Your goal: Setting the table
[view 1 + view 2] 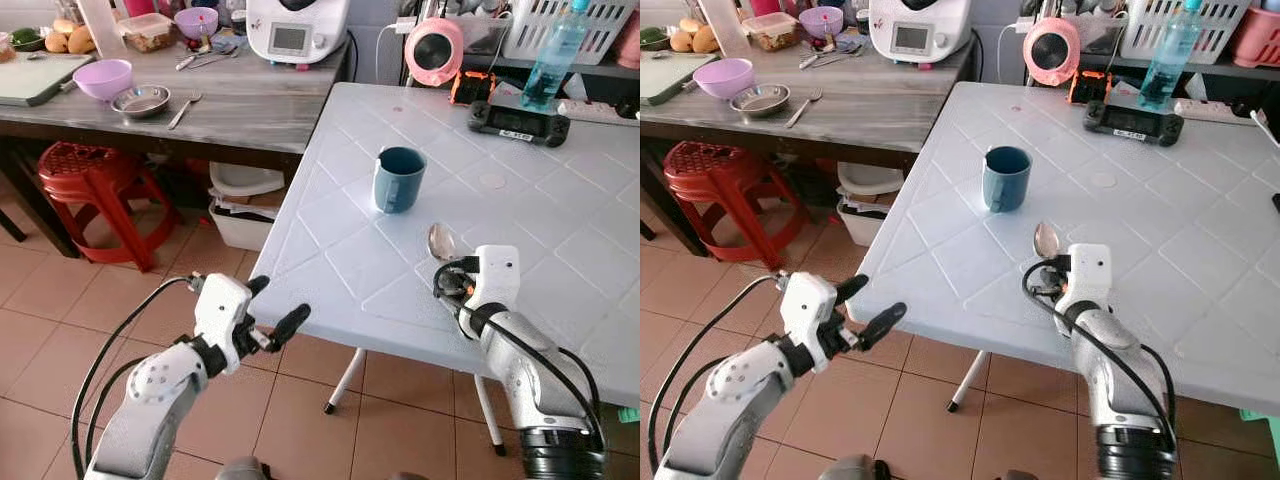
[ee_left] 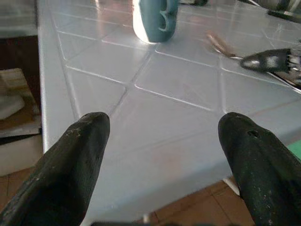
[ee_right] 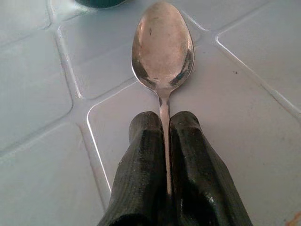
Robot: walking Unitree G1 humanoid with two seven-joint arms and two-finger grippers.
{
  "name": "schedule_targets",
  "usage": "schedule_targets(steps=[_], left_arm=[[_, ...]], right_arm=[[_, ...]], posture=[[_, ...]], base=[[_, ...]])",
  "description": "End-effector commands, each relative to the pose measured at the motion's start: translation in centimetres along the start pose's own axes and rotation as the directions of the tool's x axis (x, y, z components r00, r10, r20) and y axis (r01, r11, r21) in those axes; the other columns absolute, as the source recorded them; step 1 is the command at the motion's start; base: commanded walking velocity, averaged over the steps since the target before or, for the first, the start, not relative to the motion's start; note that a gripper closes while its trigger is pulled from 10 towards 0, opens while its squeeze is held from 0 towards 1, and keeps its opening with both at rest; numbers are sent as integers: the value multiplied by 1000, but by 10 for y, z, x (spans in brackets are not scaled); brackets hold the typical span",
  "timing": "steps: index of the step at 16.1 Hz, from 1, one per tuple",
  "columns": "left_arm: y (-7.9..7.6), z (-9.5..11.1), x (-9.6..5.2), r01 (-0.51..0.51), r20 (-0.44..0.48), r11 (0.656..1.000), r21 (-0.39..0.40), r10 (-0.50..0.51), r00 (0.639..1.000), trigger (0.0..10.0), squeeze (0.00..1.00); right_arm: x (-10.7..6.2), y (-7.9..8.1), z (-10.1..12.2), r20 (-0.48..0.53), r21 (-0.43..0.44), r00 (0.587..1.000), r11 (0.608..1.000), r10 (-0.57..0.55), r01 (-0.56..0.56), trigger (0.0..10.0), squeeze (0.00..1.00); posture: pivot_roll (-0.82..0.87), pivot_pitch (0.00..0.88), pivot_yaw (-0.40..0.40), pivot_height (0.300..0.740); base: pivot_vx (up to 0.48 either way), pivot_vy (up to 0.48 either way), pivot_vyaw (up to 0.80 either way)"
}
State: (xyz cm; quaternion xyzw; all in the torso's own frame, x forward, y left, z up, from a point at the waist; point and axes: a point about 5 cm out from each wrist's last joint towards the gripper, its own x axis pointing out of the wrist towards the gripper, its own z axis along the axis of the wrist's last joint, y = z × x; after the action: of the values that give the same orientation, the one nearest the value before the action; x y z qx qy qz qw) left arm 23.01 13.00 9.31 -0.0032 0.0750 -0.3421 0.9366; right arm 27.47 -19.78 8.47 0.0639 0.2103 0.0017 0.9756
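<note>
One spoon [image 3: 162, 52] pinched in right pincer [image 3: 164, 136] just beside the blue mug [image 1: 399, 179]; likely laying it down next; left pincer [image 2: 164, 136] wide.

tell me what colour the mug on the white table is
Dark teal-blue mug, clearest in the left eye view.

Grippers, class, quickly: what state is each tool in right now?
Left tool: open, holding nothing, at the table edge.
Right tool: closed on the spoon handle.
</note>
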Motion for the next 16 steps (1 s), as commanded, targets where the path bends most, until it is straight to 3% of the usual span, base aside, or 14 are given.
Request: schedule_targets(steps=[1, 4, 7, 8, 9, 11, 16], left_arm=[[5, -2, 1, -43, -13, 999, 13, 43, 999, 10000, 0], [20, 0, 8, -210, 5, 978, 0, 210, 978, 10000, 0], [35, 7, 11, -342, 35, 939, -29, 343, 939, 10000, 0], [40, 7, 12, -372, 42, 928, -27, 373, 927, 10000, 0], [43, 9, 13, -392, 51, 920, -23, 392, 918, 10000, 0], [48, 12, 17, -425, 74, 905, -25, 425, 902, 10000, 0], [45, 15, 26, -431, 111, 901, -40, 433, 895, 10000, 0]], right_arm=[[-1, -1, 0, 6, 33, 1000, 999, -28, 28, 0, 0], [-8, 10, 18, 151, 115, 987, 993, -59, 42, 0, 0], [-16, 16, 28, 238, 140, 967, 988, -94, 62, 157, 0], [-21, 17, 30, 277, 157, 953, 984, -123, 82, 4118, 0], [-24, 18, 32, 308, 144, 941, 985, -138, 97, 10000, 0], [-29, 21, 38, 374, 71, 915, 988, -155, 138, 10000, 0], [-33, 16, 45, 436, 30, 882, 983, -176, 182, 10000, 0]], posture=[[-7, 0, 36, 740], [-18, 0, 28, 740], [-23, 0, 22, 740], [-23, 0, 22, 740], [-24, 0, 21, 740], [-36, 0, 22, 740], [-52, 0, 20, 740]], base=[[0, 0, 0], [0, 0, 0], [0, 135, 0], [0, 480, 0], [0, 480, 0], [0, 480, 0], [0, 480, 0]])
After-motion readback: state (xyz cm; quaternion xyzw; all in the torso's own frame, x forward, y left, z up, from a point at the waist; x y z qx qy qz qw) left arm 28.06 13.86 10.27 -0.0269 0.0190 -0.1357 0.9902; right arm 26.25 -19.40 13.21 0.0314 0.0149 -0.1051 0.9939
